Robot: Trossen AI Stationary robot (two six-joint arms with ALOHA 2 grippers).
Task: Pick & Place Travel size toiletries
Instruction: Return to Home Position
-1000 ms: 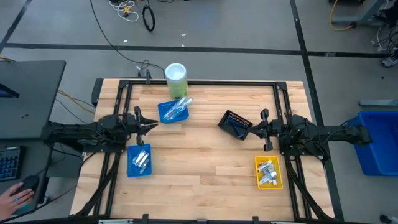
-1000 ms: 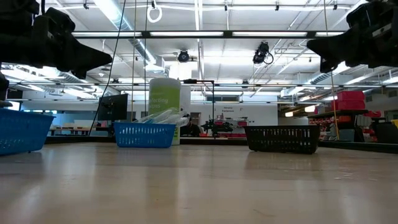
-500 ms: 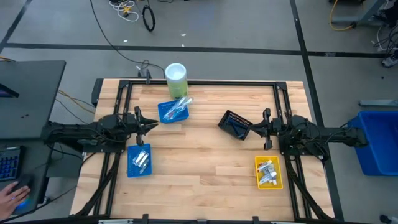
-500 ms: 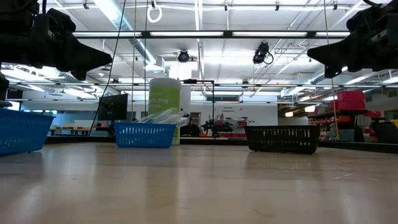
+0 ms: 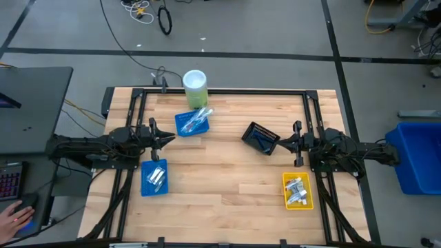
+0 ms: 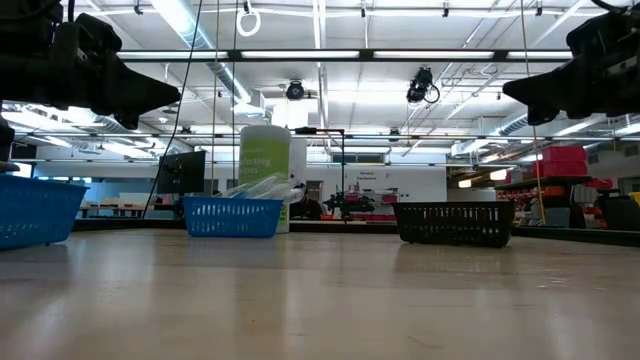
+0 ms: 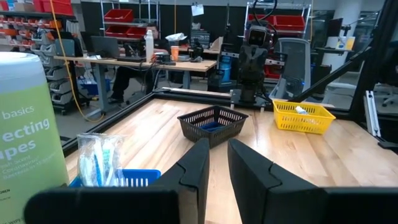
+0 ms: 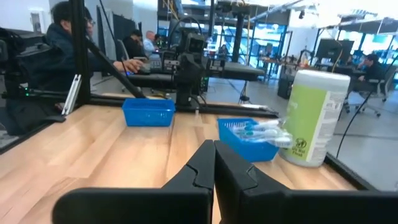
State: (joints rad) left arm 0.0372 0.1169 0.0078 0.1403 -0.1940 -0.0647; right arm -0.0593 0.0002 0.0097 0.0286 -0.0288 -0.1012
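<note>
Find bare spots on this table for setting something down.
Barest: wooden table between lower blue mesh bin and yellow mesh bin. Also centre, from left gripper to black mesh bin by right gripper. Crowded: upper blue bin beside green-white cylinder.

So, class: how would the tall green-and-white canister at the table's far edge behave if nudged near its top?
The canister stands upright, much taller than wide, so it would probably tip rather than slide. Once down, its round body would likely roll.
</note>
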